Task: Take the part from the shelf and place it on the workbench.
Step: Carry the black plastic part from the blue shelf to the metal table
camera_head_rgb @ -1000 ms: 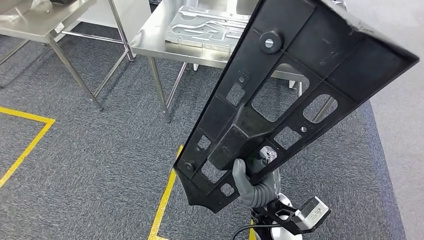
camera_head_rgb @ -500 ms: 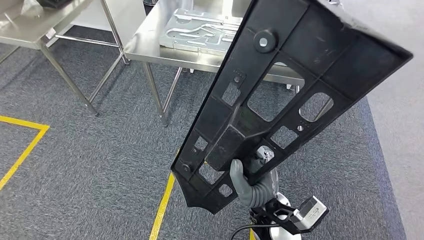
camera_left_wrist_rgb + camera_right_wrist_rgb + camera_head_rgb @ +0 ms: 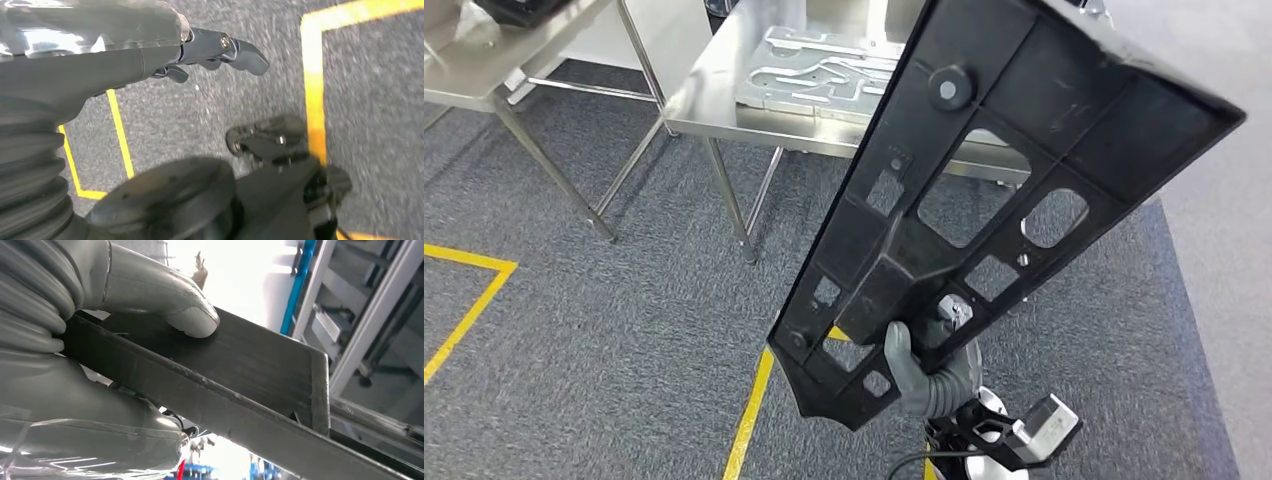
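Note:
A large black plastic part (image 3: 984,200), ribbed and full of cut-outs, rises tilted across the head view. My right hand (image 3: 924,375) grips it near its narrow lower end. The right wrist view shows my thumb (image 3: 165,295) pressed on the part's flat edge (image 3: 240,370). Ahead stands the steel workbench (image 3: 694,95), its right side hidden behind the part. My left hand (image 3: 210,50) hangs over the carpet with its fingers stretched out and holds nothing.
A grey stamped metal plate (image 3: 824,65) lies on the workbench. A second steel table (image 3: 484,60) stands at the far left. Yellow floor tape (image 3: 749,420) crosses the grey carpet below the part. A shelf frame (image 3: 350,330) stands behind in the right wrist view.
The whole picture has shifted: the camera has moved, and the workbench sits lower and more to the left in view. The part stays in my right hand.

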Action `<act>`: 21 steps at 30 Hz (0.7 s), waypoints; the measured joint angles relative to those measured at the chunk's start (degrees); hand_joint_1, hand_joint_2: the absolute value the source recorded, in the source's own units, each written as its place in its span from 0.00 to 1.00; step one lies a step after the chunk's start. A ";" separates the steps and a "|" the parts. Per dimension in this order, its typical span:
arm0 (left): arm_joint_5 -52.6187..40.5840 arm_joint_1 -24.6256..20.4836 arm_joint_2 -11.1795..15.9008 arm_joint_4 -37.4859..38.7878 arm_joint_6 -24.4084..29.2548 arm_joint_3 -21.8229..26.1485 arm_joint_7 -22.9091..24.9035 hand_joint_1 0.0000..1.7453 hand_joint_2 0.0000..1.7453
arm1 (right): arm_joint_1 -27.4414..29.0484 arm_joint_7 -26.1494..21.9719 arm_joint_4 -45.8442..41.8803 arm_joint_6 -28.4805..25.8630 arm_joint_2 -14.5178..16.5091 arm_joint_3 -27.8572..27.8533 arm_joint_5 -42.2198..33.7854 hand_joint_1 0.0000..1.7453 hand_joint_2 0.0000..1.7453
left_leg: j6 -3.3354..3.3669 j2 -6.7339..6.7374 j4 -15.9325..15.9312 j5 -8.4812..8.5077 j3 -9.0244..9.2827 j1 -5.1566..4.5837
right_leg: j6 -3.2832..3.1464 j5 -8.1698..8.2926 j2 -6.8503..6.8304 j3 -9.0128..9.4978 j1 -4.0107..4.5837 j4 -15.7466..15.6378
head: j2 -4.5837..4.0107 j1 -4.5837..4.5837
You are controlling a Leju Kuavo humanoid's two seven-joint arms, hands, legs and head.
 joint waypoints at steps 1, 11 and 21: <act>-0.01 0.05 0.00 0.00 -0.01 0.00 0.00 0.00 1.00 | 0.00 -0.01 -0.02 -0.01 -0.01 0.01 -0.01 1.00 1.00 | -0.25 0.03 0.70 -0.19 0.23 -0.03 | -0.27 -0.11 0.09 0.73 -0.15 -0.35 | 0.00 -0.02; -0.54 0.20 0.09 0.00 -0.03 0.37 -0.17 0.00 1.00 | 0.02 -0.09 0.15 0.18 -0.02 0.08 -0.13 1.00 1.00 | 0.43 -0.06 3.96 3.23 -7.51 -0.41 | -1.17 -3.19 0.80 5.21 0.53 -0.60 | 0.00 -0.34; -0.98 -0.06 0.02 0.00 -0.15 0.50 0.14 0.00 1.00 | -1.67 -0.81 -1.64 0.43 -0.34 0.69 1.38 1.00 1.00 | 2.58 -0.16 -0.23 4.21 -4.70 -0.28 | 2.22 -8.96 0.58 -1.62 -0.48 12.69 | 0.00 0.22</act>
